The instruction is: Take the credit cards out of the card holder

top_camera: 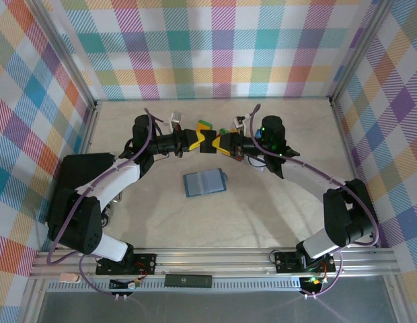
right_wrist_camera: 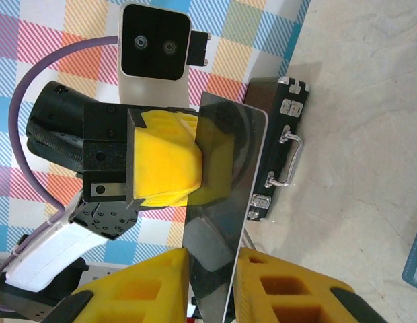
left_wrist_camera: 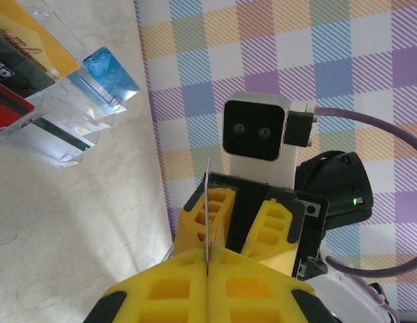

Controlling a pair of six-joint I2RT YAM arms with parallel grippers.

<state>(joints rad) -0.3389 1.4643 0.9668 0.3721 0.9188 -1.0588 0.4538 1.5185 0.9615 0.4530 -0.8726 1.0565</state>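
Yellow left tool: clenched hard. You've got it pinching one edge of a dark glossy plastic card, lifted clear of the pale table.
Yellow right tool: nose to nose with your left one, its fingers a little parted on either side of the card's opposite edge. You can't tell whether a pad touches it.
Held card: roughly level, broad face up, bridging the two tools above the back-middle of the table.
Slate-blue flat folder-like card holder: lying flat on the table, on the arm-base side of the tools and apart from both.
Clear plastic rack: on the table, holding a blue card, a yellow-and-black card, a red card and a pale card.
Small black case: on the table behind the held card.
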